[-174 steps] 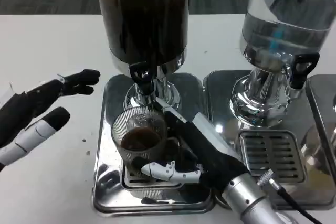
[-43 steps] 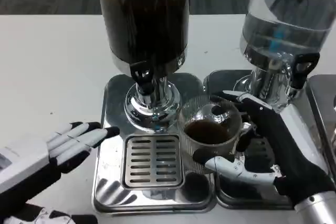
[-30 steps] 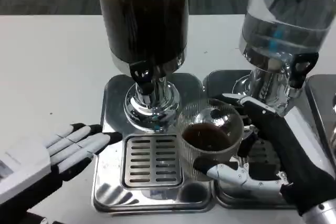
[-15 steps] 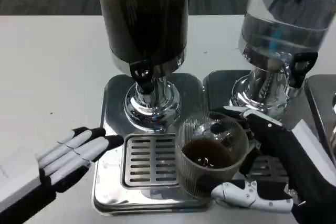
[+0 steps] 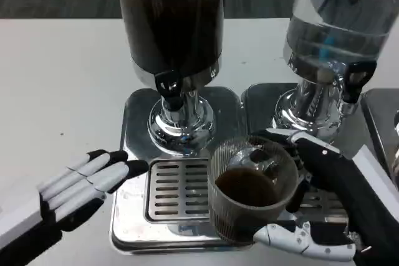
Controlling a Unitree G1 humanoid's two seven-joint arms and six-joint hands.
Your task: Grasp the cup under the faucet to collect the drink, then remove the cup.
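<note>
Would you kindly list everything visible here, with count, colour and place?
cup: one, clear ribbed, dark drink inside, held at front between the two drip trays
dark drink dispenser: one, black tap, back centre
clear drink dispenser: one, black tap, back right
drip trays: two plainly seen, shiny metal with slotted grates, under the dispensers
table: one, white
left robot hand: one, white and black, fingers apart, front left
right robot hand: one, white and black, grips the cup

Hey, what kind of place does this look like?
Probably a self-serve drinks station: a dark drink dispenser and a clear dispenser stand on steel drip trays on a white table.
</note>
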